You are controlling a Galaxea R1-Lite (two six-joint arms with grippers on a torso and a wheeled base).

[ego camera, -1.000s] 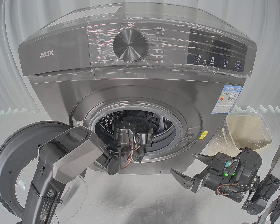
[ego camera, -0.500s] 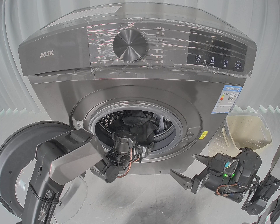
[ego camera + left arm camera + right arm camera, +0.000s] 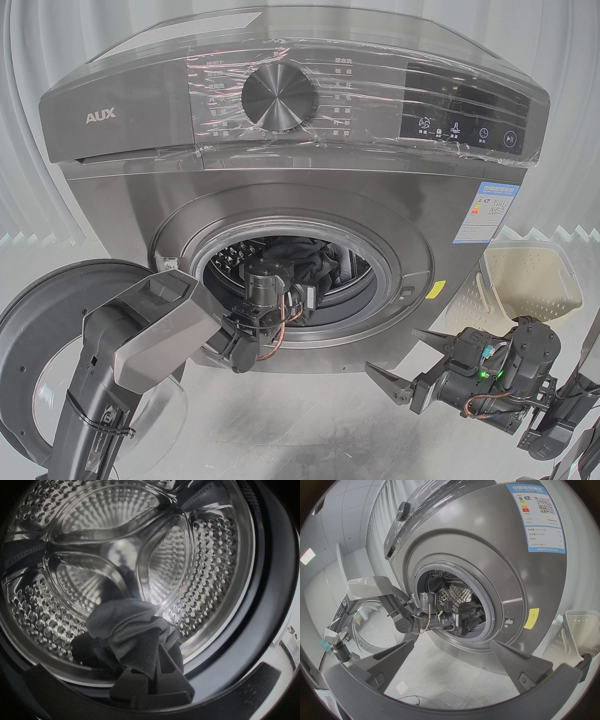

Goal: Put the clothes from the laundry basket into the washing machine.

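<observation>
Far left: round grey door with a clear window (image 3: pixel 37 350), swung wide open beside the large silver-grey front-loading washing machine (image 3: pixel 294 187); next along, black left gripper (image 3: pixel 150 667) at the lower lip of the machine's round mouth, poked into the perforated steel drum (image 3: pixel 193 552); fingers (image 3: pixel 172 673) pressed together on a crumpled dark grey fabric garment (image 3: pixel 131 630); pinches it at a bunched end, folds spilling over the fingertips; garment inside the drum, low at the front, just behind the dark door seal; no clean long axis to the bundle, though in the left wrist view leads away from the fingertips and inward, toward the drum's back wall; in the head view lies as a dark heap across the upper middle of the opening, wider than tall; further right and lower, outside the machine and well apart from the mouth, black right gripper (image 3: pixel 394 352), held above the pale grey floor (image 3: pixel 281 425); fingers spread wide apart, tips pointing toward the robot's left; far right, cream perforated plastic laundry basket (image 3: pixel 537 281), on the floor just beside the machine's right front corner.
</observation>
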